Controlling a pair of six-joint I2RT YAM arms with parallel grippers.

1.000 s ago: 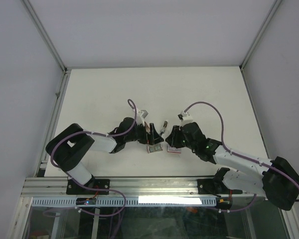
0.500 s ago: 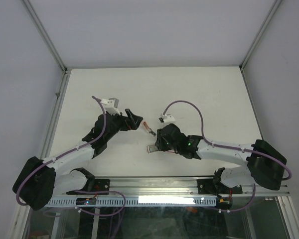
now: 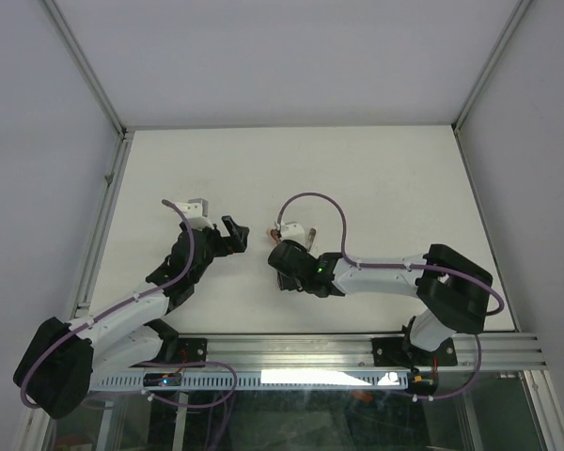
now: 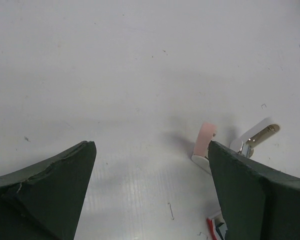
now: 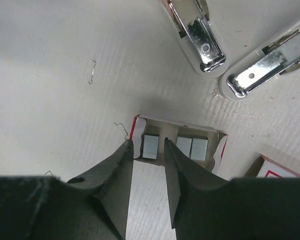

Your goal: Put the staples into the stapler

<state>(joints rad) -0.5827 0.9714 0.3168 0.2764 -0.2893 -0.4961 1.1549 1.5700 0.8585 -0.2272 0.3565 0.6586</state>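
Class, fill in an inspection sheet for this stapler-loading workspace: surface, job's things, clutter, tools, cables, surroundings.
Surface: white table, a few small specks.
Job's things: stapler swung open, metal rails upward; staples in strips in their open tray; red-labelled box beside it.
Clutter: loose bent staples on the table.
Tools: left tool wide open, empty; right tool straddling one strip, grip unclear.
Cables: purple cables looping above both arms.
Surroundings: white walls, metal rail at near edge.

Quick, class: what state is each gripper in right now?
Left gripper: wide open, empty.
Right gripper: narrowly open over the staples, gripping nothing.
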